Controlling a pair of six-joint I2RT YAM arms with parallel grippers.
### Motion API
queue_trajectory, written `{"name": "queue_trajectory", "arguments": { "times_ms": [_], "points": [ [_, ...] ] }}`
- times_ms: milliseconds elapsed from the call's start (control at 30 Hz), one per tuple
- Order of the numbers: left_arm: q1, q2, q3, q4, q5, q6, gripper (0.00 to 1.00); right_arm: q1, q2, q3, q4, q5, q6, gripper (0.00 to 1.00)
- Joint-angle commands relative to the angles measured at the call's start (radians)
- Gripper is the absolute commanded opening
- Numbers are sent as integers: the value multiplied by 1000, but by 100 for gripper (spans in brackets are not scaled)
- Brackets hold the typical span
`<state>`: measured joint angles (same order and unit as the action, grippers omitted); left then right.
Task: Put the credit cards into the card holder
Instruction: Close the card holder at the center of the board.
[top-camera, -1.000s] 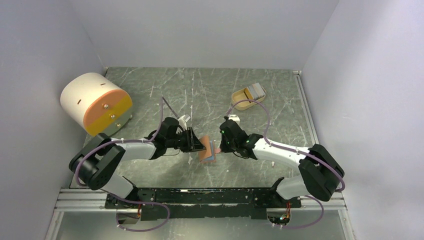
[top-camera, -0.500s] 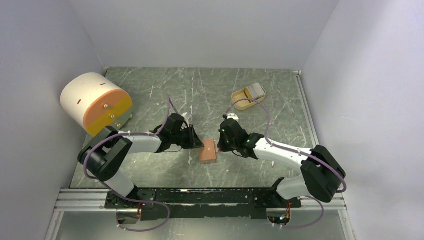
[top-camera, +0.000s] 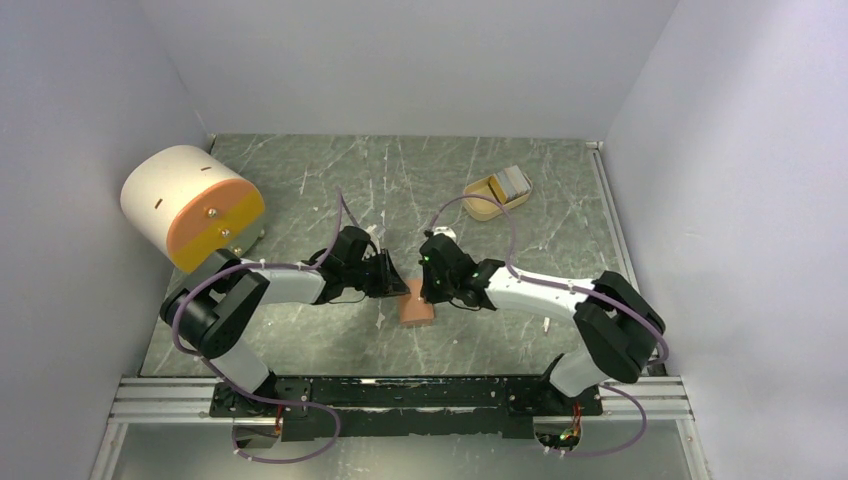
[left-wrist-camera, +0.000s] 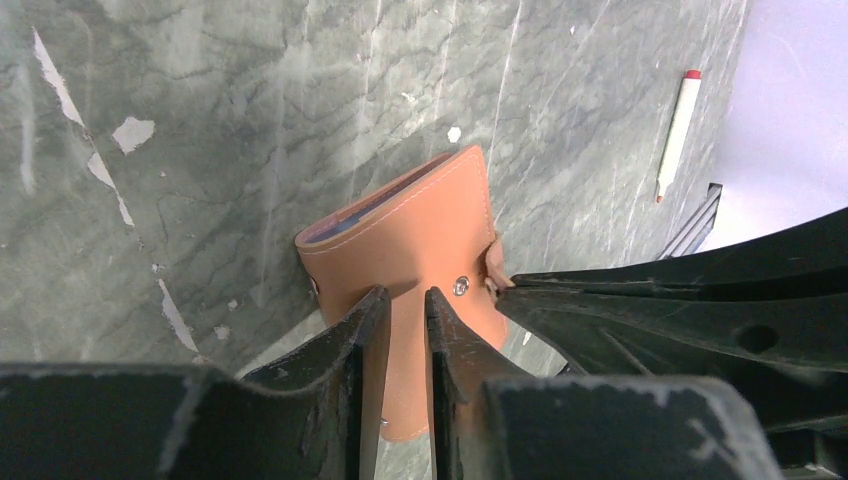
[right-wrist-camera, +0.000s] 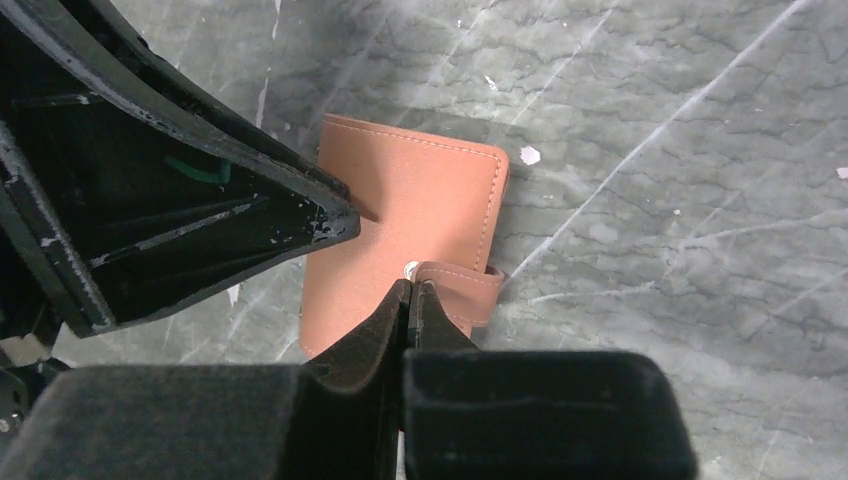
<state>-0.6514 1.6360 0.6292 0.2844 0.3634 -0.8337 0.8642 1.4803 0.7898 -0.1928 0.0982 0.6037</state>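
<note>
Card holder (top-camera: 416, 303) lies folded closed on the bench (top-camera: 480, 330), between the arms. Left end effector (left-wrist-camera: 405, 297): jaws a slit apart, gripping nothing, tips on the cover, likely pinning it. Right end effector (right-wrist-camera: 411, 287): jaws fully closed, empty, tip at the snap tab (right-wrist-camera: 465, 288), probably fastening it.

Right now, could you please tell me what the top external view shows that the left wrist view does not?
Only top external: the white-and-orange drum and the beige oval tray. Only left wrist: a metal snap stud and a bluish card edge along the fold. Both: the folded salmon-pink leather card holder on the grey-green marbled tabletop, with the left hand and right hand at it.
</note>
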Motion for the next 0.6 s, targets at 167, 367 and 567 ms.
{"name": "queue_trajectory", "arguments": {
  "times_ms": [167, 367, 567],
  "points": [
    [3, 10, -25, 1, -12, 11, 26, 37, 74, 66, -60, 42, -16, 0],
    [2, 12, -23, 2, -12, 10, 26, 45, 76, 63, -53, 36, -17, 0],
    [3, 17, -25, 4, -5, 7, 26, 48, 100, 68, -48, 40, -19, 0]
  ]
}}
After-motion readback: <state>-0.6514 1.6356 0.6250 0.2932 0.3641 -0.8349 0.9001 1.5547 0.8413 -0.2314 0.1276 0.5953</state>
